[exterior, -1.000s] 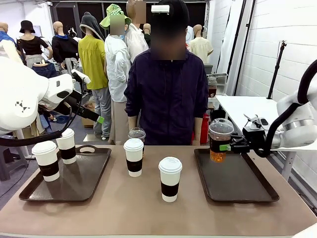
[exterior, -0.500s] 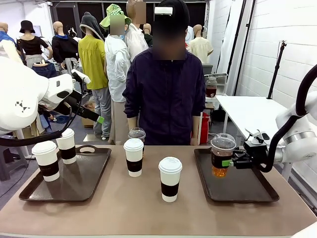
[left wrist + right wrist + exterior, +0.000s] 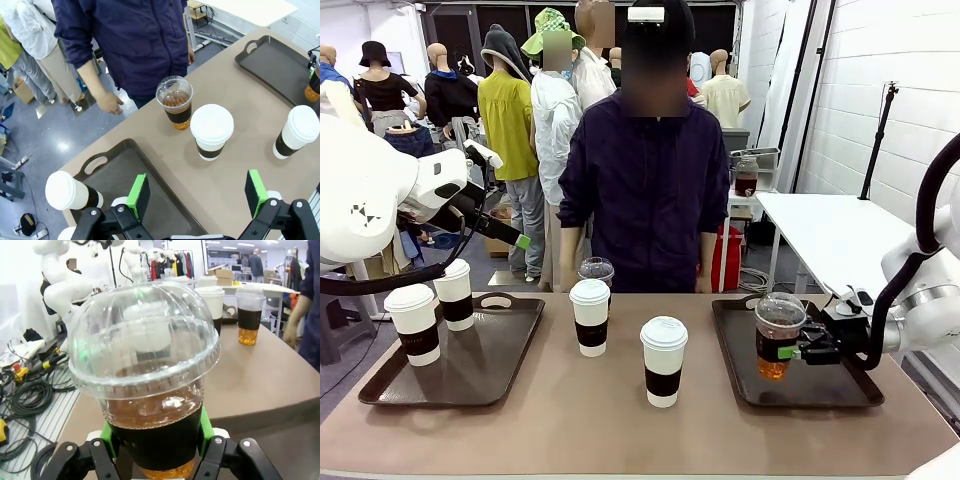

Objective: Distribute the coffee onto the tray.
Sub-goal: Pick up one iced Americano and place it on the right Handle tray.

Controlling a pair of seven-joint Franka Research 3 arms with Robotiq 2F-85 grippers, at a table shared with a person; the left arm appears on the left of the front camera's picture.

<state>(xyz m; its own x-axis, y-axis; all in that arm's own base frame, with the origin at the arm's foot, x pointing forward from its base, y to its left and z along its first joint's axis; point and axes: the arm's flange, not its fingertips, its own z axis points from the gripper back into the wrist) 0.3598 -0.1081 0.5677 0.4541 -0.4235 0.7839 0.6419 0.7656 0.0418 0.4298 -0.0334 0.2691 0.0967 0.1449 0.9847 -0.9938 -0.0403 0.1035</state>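
Gripping 1 dome-lidded cup (image 3: 779,318), right end effector (image 3: 783,351) at right tray (image 3: 840,392).

Robot test lab in a plain hall: white-painted block wall (image 3: 890,60), bare grey floor (image 3: 50,125) with coiled cables (image 3: 30,395) loose on it, black stand (image 3: 877,140) beside a white side table (image 3: 820,230), brown counter (image 3: 620,420) carrying a dark tray (image 3: 485,365).

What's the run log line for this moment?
right tool: shut on dome-lidded cup, over right tray | left tool: open, raised | left tray: two paper cups | table: two paper cups, one clear cup
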